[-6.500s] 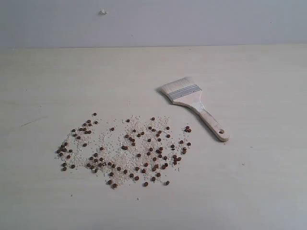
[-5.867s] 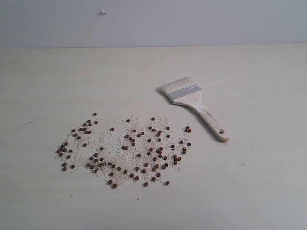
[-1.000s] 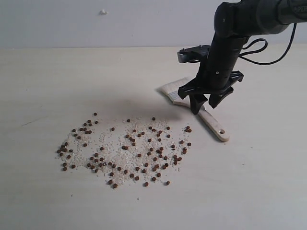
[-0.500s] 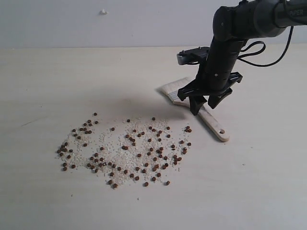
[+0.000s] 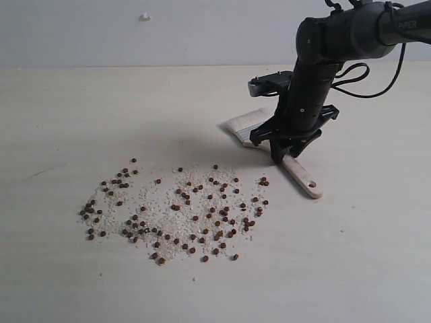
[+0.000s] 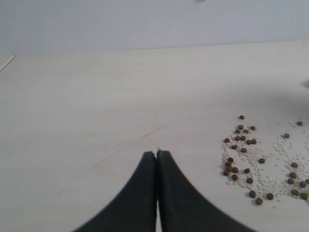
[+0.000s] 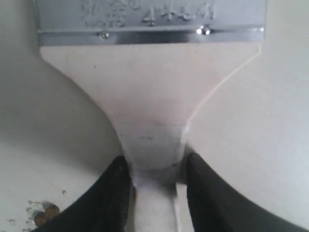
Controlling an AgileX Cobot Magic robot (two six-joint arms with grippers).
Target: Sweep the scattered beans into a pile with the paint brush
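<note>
**Right hand.** The right hand [image 5: 281, 156] stands over the paint brush [image 5: 302, 178] at the neck, where the handle narrows below the ferrule. In the right wrist view the two black fingers [image 7: 113, 198] flank the neck of the paint brush [image 7: 152, 96] and are closing on it, so the right hand [image 7: 155, 164] is about to grasp the brush. The brush lies flat on the worktop [image 5: 81, 121].

**Left hand.** In the left wrist view the left hand [image 6: 156, 154] is clenched, its fingertips pressed together with nothing between them. It hangs over bare worktop [image 6: 96, 96], beside the edge of the bean field. The exterior view does not show this hand.

**Beans.** The beans [image 5: 176, 208] lie as a loose, wide scatter mixed with pale grains, near the brush but apart from it.

**Limits of view.**
- Exterior view: the arm covers part of the ferrule and the neck. Only part of the bristles [image 5: 239, 124] and ferrule and the lower handle with its end hole [image 5: 310, 184] show.
- Right wrist view: the frame edge cuts off the ferrule [image 7: 149, 19], and the bristles are out of frame. The embossed marks on the metal cannot be read. A few beans [image 7: 46, 212] show blurred at one corner.
- Left wrist view: the frame edge cuts off the beans [image 6: 244, 145].
</note>
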